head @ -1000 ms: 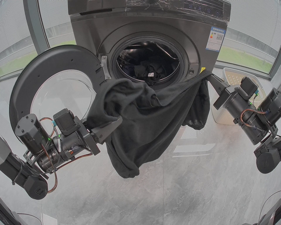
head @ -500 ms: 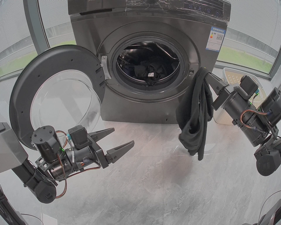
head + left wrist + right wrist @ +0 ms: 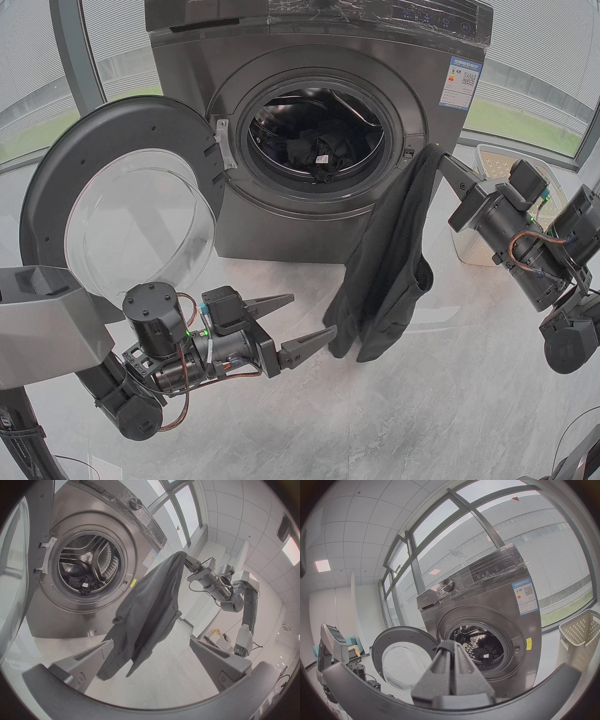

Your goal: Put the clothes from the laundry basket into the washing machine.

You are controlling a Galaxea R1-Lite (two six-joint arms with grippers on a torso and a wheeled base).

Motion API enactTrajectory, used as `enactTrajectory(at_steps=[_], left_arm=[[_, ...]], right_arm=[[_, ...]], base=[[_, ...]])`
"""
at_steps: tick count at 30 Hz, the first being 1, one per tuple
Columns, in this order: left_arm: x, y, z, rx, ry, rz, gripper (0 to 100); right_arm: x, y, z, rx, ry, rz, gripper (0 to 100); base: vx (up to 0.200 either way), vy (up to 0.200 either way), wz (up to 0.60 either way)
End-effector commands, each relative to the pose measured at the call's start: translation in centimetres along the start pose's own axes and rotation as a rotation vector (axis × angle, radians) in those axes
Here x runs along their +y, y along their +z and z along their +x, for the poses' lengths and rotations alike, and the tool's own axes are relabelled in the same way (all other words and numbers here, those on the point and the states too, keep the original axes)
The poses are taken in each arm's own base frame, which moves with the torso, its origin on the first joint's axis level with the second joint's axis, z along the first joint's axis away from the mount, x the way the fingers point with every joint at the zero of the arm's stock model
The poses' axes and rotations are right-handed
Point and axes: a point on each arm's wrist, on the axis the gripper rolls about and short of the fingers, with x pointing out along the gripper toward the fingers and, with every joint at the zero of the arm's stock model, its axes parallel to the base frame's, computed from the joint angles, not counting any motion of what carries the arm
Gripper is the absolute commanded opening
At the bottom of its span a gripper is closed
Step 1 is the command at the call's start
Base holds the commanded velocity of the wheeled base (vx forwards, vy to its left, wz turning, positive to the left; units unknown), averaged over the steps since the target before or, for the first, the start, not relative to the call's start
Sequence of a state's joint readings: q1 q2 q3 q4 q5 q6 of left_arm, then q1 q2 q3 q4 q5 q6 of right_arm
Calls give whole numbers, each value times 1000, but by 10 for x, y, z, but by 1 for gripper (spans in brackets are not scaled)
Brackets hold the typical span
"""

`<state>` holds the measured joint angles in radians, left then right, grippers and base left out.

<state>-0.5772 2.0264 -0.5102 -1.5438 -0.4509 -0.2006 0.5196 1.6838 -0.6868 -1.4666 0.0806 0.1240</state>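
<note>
Step in hand, as I read it: carry-to-drum. The right hand [image 3: 440, 156] is clenched on the top edge of one dark garment [image 3: 384, 269], right of centre in the head view. The cloth hangs in a long drape against the washing machine [image 3: 187, 62] front, just right of the drum opening [image 3: 315, 134], not inside it. The right wrist view confirms the grip: fingers [image 3: 440, 667] pressed together, a small fold of fabric between the tips.

The left hand [image 3: 312, 314] is released and empty, fingers [image 3: 306, 344] spread, lower centre-left of the head view. It sits near the garment's lower hem but apart from it. The door [image 3: 112, 144] is swung wide open at left, out of the path. Dark clothes [image 3: 319, 150] already lie in the drum.

Next move, judgement only: the left hand closes on the hanging cloth while the right hand keeps hold outside the drum. The drape is long, so with one hand the tail would likely catch on the opening's lower edge or hang outside. The left hand is well placed to gather the hem and feed it in.

Hard to make out:
- The laundry basket [image 3: 500, 156], right edge, sits behind the right arm [image 3: 531, 250]. Its inside is blocked, so can't tell if clothes remain.
- Garment type is unclear; the dark folds merge.
- Hem clearance over the floor [image 3: 406, 406] can't be read from the head view; the left wrist view suggests it hangs free.
- The back of the drum is too dark to judge fill.
</note>
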Motion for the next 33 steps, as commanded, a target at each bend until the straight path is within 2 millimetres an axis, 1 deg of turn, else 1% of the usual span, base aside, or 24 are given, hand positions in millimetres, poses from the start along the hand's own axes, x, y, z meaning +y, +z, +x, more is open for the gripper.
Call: enactTrajectory(at_steps=[1,3,8,10,14,17,18,19,21,23,27,29,33], left_arm=[[-4,-11,12,21,-22,-1,100],[-4,-13,16,22,-28,-1,100],[1,-15,30,2,-35,3,100],[-3,-12,37,-14,-56,7,100],[-6,-11,42,-20,-69,7,100],[-7,-19,55,-11,-80,2,100],[-7,-19,55,-11,-80,2,100],[-6,-24,62,-11,-71,1,100],[-4,-27,67,-17,-56,3,100],[-3,-32,79,-37,-29,10,100],[1,-35,93,-66,4,22,100],[2,-35,94,-69,5,24,100],[16,-40,104,-85,51,83,100]], right_arm=[[-1,-9,3,19,-6,3,0],[1,-9,4,18,-11,6,0],[14,-12,11,11,-25,27,0],[18,-17,16,11,-38,35,0],[20,-20,18,14,-43,38,0],[23,-26,23,17,-61,44,0],[23,-26,23,17,-62,42,0],[25,-27,25,15,-71,46,0],[26,-27,26,11,-77,48,0],[28,-27,26,13,-87,50,0],[29,-28,26,20,-88,52,0],[29,-28,26,18,-88,52,0],[32,-28,26,19,-80,56,0]], base=[[0,0,0],[0,0,0],[0,0,0],[0,0,0],[0,0,0],[0,0,0],[0,0,0],[0,0,0],[0,0,0],[0,0,0],[0,0,0],[0,0,0],[0,0,0]])
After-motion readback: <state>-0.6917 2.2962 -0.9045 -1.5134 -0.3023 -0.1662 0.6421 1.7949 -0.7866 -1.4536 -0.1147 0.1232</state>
